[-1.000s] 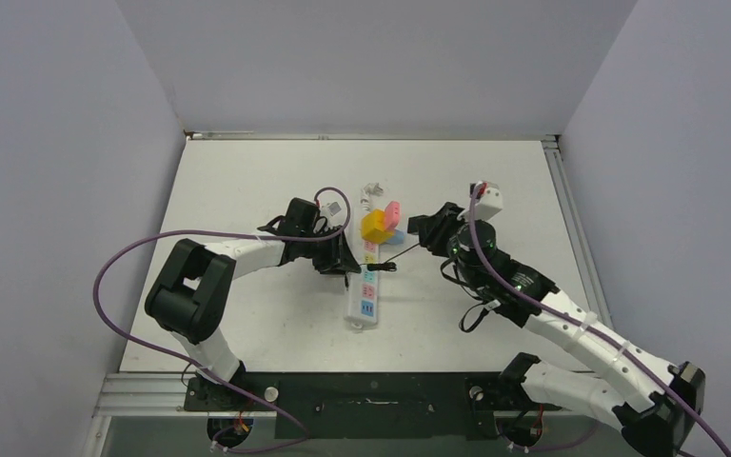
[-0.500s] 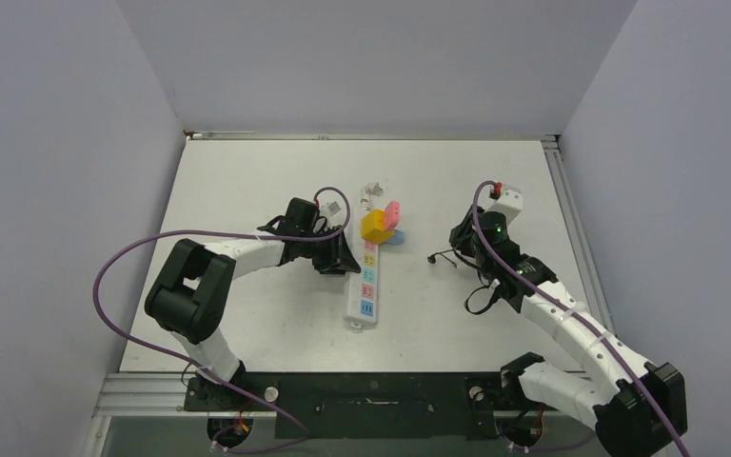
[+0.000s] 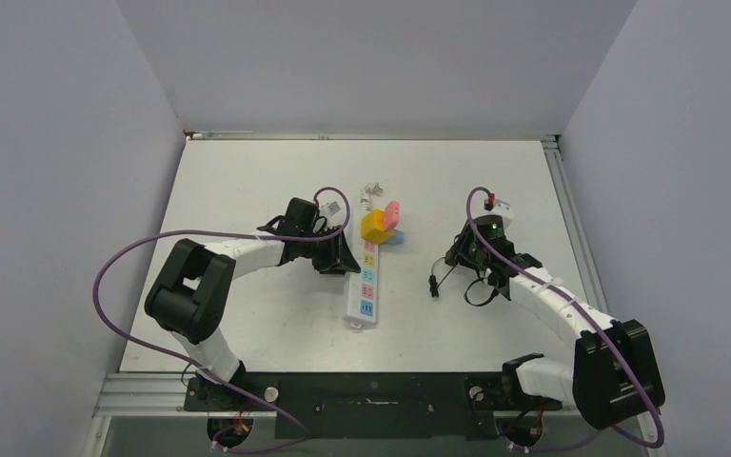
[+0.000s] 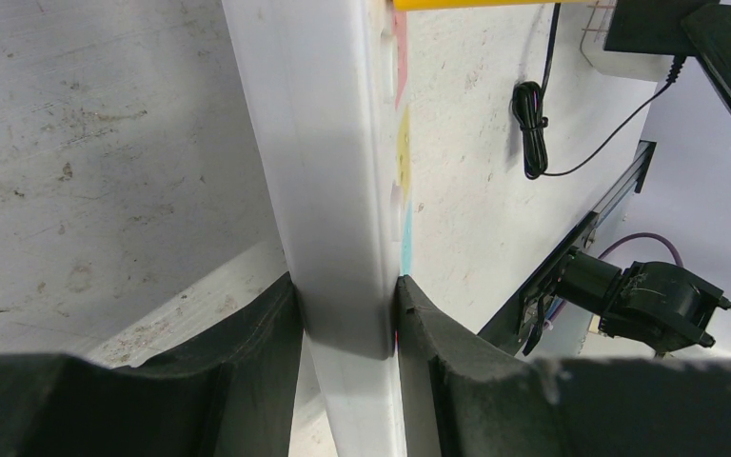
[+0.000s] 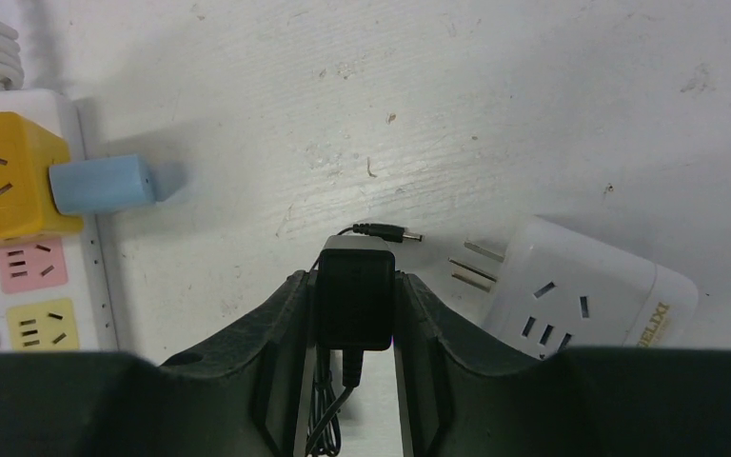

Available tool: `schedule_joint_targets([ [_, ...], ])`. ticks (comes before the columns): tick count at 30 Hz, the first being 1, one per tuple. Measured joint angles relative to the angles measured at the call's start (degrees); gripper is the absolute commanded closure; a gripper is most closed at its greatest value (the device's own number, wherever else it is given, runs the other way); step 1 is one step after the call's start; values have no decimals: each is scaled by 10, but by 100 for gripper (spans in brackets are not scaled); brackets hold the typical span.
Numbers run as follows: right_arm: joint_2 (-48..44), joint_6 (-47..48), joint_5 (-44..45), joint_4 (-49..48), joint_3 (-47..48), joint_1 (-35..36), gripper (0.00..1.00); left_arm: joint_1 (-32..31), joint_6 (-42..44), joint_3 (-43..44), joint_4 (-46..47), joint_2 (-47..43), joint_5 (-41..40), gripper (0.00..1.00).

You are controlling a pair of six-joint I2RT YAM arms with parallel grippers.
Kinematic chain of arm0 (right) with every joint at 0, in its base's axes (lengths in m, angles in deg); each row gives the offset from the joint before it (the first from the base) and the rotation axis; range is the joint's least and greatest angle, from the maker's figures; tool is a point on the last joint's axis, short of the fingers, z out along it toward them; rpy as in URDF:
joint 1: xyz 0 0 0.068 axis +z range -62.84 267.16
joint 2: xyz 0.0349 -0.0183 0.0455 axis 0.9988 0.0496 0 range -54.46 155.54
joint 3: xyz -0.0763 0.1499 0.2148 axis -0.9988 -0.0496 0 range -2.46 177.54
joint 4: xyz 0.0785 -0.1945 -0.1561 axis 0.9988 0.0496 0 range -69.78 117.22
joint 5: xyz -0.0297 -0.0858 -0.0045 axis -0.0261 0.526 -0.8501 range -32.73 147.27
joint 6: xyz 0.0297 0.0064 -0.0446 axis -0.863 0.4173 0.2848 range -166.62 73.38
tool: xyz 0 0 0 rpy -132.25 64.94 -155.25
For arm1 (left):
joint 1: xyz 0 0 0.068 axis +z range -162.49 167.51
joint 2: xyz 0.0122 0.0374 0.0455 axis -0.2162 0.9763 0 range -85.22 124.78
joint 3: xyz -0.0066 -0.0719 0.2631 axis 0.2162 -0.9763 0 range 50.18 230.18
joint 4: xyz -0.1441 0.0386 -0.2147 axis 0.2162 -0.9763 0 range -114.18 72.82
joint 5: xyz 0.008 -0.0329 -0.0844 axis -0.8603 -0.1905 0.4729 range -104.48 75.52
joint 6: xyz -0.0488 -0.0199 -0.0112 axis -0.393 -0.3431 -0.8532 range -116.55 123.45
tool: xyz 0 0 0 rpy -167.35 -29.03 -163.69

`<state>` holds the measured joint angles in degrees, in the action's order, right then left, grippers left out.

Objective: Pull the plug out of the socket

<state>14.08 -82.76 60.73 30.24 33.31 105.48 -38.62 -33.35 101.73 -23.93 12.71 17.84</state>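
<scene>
the main pull looks done: the black plug (image 5: 354, 295) is out of the power strip (image 3: 365, 290) and sits pinched between the right fingers (image 5: 281, 343), which are narrowed onto its two sides, with its thin cord (image 3: 435, 281) trailing loose below and its small barrel tip lying on the counter (image 3: 247, 181) just ahead. the plug is well apart from the strip, about midway between it and the right edge of the counter. the strip itself lies near the middle of the counter, running lengthwise from the far edge toward the near edge, and the left fingers (image 4: 247, 371) are clamped across its thickness, on the socket face and the underside, holding it down. a yellow block (image 3: 375, 226) with a pink piece (image 3: 392, 210) and a blue piece (image 5: 105, 184) is seated at the far end of the strip; whether those count as plugs to remove cannot be told from the task wording. a white adapter (image 5: 571, 295) with bare prongs lies loose on the counter just beside the right fingers. what seems left is minor: setting the black plug down, opening the right fingers, and letting the left fingers release the strip.
</scene>
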Motion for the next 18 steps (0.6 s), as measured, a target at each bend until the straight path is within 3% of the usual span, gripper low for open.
schedule_joint_targets([
  [12,49,4,-13,-31,-4,-12,59,0,0,0,0,0,0,100],
  [18,57,8,-14,-34,-4,-17,33,0,0,0,0,0,1,100],
])
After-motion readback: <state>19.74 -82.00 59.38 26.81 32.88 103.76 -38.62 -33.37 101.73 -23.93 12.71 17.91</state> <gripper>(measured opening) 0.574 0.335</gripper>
